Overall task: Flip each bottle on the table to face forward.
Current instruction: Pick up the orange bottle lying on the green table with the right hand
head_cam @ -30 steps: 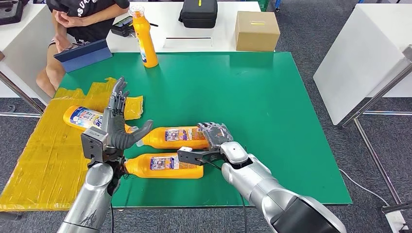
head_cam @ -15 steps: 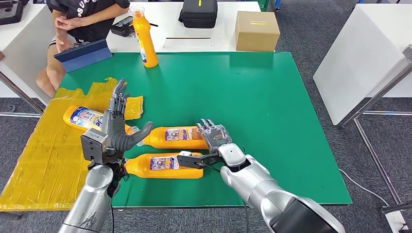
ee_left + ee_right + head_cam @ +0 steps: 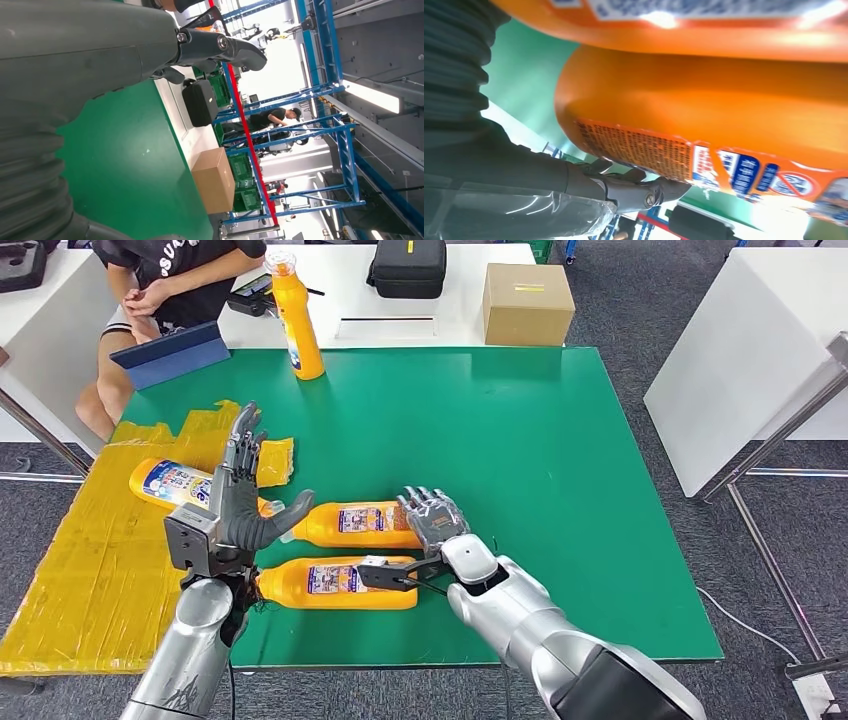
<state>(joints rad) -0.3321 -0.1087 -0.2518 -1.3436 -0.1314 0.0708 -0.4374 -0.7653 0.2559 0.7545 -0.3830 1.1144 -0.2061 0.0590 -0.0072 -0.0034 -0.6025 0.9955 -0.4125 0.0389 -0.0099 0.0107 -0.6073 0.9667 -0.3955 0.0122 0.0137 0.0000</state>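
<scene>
Your right hand [image 3: 432, 528] has slid left along the two orange detergent bottles [image 3: 350, 552] lying on the green worktop [image 3: 560, 470], its fingers spread over the farther bottle and wrist camera's bracket across the nearer, gripping neither yet.

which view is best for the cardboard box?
Head view: the cardboard box sits whole on the white table behind the green one. Left wrist view shows it too, turned sideways past the green table's edge. Right wrist view shows orange bottles up close.

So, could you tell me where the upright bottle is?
In the head view, the upright bottle stands at the green table's far left edge, near the seated person.
</scene>
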